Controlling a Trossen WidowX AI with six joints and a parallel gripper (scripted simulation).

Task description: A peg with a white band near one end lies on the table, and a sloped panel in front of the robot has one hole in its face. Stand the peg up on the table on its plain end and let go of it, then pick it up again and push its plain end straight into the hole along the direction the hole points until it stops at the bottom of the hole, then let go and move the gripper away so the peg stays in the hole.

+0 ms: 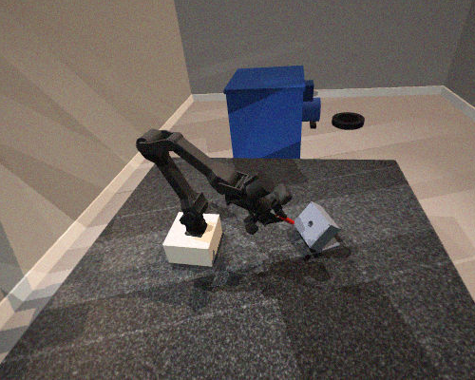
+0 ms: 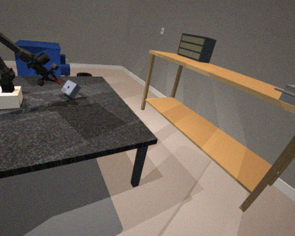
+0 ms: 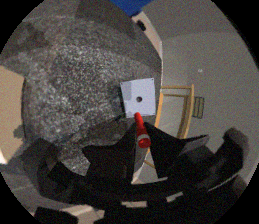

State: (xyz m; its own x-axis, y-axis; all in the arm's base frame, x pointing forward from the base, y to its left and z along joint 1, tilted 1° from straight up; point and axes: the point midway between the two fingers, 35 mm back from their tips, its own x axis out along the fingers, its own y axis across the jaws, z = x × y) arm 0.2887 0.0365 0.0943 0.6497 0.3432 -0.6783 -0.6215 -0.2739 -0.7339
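- Red peg (image 1: 284, 218) was clenched in the pincer (image 1: 272, 217), plain tip aimed at the panel (image 1: 316, 223), just short of its hole (image 1: 310, 222).
- Doing it well likely meant keeping the peg on the hole's axis and pushing straight, without side load.
- The wrist view showed the tip just under the hole.
- The speckled dark bench (image 2: 78, 125) carried the panel; a blue box (image 1: 265, 111) and wooden shelves (image 2: 226, 81) stood beyond.

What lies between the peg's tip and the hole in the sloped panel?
Nothing but a short gap of air; the wrist view shows the peg just short of the hole.
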